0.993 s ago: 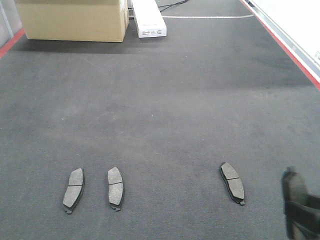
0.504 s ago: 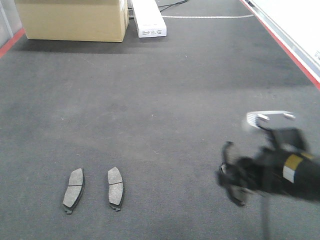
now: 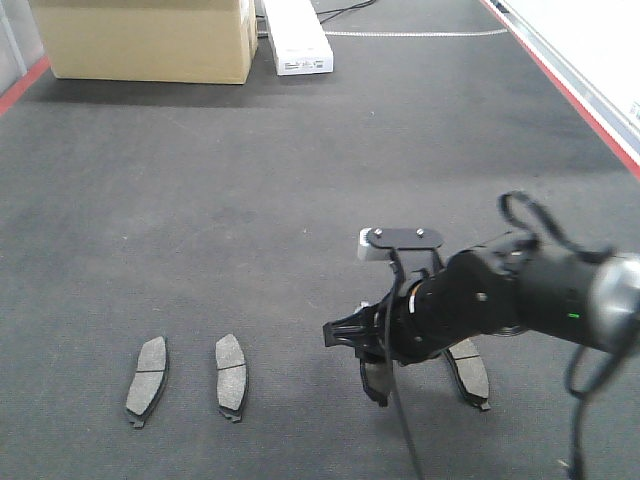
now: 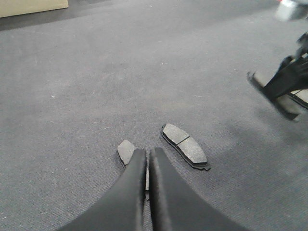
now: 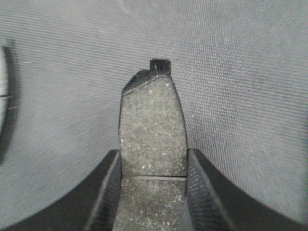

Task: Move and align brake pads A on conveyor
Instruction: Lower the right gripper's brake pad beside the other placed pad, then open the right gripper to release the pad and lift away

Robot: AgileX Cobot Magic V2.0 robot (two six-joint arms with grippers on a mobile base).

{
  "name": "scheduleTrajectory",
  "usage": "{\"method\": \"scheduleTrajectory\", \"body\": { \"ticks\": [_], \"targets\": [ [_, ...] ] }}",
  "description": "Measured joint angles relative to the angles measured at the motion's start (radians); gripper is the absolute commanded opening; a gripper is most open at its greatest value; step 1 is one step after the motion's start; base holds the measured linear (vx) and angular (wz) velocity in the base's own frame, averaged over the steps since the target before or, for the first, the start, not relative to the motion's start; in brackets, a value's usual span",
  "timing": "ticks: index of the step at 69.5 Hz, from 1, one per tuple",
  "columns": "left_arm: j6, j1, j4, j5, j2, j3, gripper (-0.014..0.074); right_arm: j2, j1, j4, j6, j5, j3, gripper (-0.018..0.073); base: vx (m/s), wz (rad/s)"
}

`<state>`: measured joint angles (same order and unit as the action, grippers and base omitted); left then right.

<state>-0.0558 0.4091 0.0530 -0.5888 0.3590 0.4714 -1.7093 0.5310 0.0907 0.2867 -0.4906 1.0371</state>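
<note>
On the dark conveyor, two brake pads lie side by side at the lower left. A third pad lies at the right, partly behind the right arm. My right gripper hangs between them, shut on another brake pad that points down at the belt; whether it touches the belt I cannot tell. In the left wrist view my left gripper is shut with nothing in it, over the left pair: one pad shows whole, the other is half hidden by the fingers.
A cardboard box and a long white box stand at the far end of the belt. A red-striped edge with a white side panel runs along the right. A black cable hangs from the right arm.
The right arm has come in from the lower right and swung left with a pad in its jaws, now hanging between the left pair and the right pad. The lying pads have not moved.
</note>
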Motion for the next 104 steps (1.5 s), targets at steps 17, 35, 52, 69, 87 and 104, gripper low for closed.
{"method": "scheduleTrajectory", "body": {
  "ticks": [17, 35, 52, 69, 87, 104],
  "targets": [
    [0.0, 0.0, 0.001, 0.0, 0.0, 0.0, -0.0006, -0.105, 0.0, 0.006, 0.006, 0.007, 0.05, 0.0242, 0.0, 0.0],
    [0.0, 0.0, 0.001, 0.0, 0.0, 0.0, -0.0006, -0.141, 0.0, 0.021, 0.009, 0.04, 0.053, 0.0288, 0.0, 0.0],
    [0.0, 0.0, 0.001, 0.0, 0.0, 0.0, -0.0006, -0.141, 0.0, 0.021, 0.011, 0.045, 0.056, 0.0382, 0.0, 0.0],
    [0.0, 0.0, 0.001, 0.0, 0.0, 0.0, -0.0006, -0.138, 0.0, 0.021, 0.012, 0.044, 0.056, 0.0403, 0.0, 0.0],
    [0.0, 0.0, 0.001, 0.0, 0.0, 0.0, -0.0006, 0.022, 0.0, -0.06, 0.012, -0.086, 0.056, 0.0391, 0.0, 0.0],
    [0.0, 0.0, 0.001, 0.0, 0.0, 0.0, -0.0006, 0.293, 0.0, -0.149, 0.012, -0.178, -0.014, 0.0288, 0.0, 0.0]
  ]
}}
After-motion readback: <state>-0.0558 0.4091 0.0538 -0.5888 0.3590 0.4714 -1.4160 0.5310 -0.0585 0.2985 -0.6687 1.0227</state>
